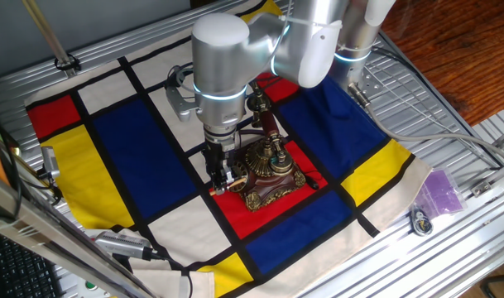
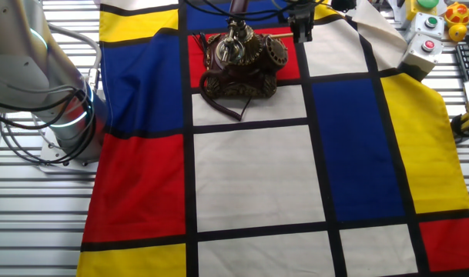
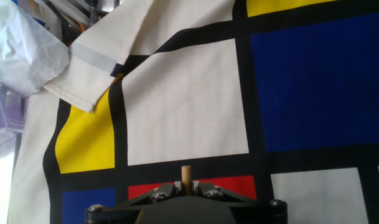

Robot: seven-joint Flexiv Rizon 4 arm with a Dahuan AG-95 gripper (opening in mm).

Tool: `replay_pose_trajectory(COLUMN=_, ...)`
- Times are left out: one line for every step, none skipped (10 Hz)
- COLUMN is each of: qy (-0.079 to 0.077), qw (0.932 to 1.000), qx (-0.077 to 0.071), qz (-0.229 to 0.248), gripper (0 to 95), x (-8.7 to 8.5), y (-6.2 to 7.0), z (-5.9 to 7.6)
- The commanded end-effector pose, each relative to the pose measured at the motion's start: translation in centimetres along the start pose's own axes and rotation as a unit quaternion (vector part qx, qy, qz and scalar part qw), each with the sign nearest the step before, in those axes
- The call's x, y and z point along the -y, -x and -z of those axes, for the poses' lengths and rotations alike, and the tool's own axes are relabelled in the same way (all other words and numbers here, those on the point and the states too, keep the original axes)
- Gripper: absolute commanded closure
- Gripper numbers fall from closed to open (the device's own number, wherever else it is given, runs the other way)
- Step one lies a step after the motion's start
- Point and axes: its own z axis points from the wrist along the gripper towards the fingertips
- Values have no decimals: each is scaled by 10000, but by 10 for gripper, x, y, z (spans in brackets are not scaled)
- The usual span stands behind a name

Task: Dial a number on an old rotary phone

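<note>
The old rotary phone [image 1: 270,171] sits on the red panel of the colour-block cloth [image 1: 144,149], footed base flat, handset across the upright cradle, its round dial [image 2: 274,52] tilted toward the arm's working end. In one fixed view you have the gripper [image 1: 224,177] at about 9 o'clock from the phone, just beside the dial. In the other fixed view it hangs at about 2 o'clock from the phone, close above the dial's edge. Your fingers are clamped on a thin wooden stick [image 3: 186,178]; the hand view shows its tip poking out between the jaws, but no phone. Judging from this, the stick's tip must travel the short way toward the dial face and find a finger hole; I cannot tell whether it already touches
</note>
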Motion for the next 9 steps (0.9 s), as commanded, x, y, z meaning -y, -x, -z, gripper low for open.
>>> replay_pose_trajectory(qy=0, qw=10000, qx=5, qz=14, gripper=950, x=1, y=0, z=-1)
replay_pose_trajectory(qy=1, qw=10000, qx=7, qz=15, gripper=950, x=1, y=1, z=-1)
replay_pose_trajectory(qy=7, qw=10000, qx=8, qz=9, gripper=950, x=0, y=1, z=-1)
replay_pose_trajectory(qy=3, qw=10000, qx=11, qz=-1, gripper=950, x=-1, y=2, z=-1)
replay_pose_trajectory(qy=-7, qw=10000, qx=12, qz=7, gripper=950, x=-2, y=3, z=-1)
replay_pose_trajectory(qy=-7, qw=10000, qx=14, qz=7, gripper=950, x=-1, y=3, z=-2)
replay_pose_trajectory(qy=-3, qw=10000, qx=16, qz=6, gripper=950, x=-1, y=4, z=-3)
replay_pose_trajectory(qy=2, qw=10000, qx=16, qz=1, gripper=950, x=-1, y=5, z=-4)
replay_pose_trajectory(qy=-1, qw=10000, qx=14, qz=-7, gripper=950, x=-2, y=5, z=-5)
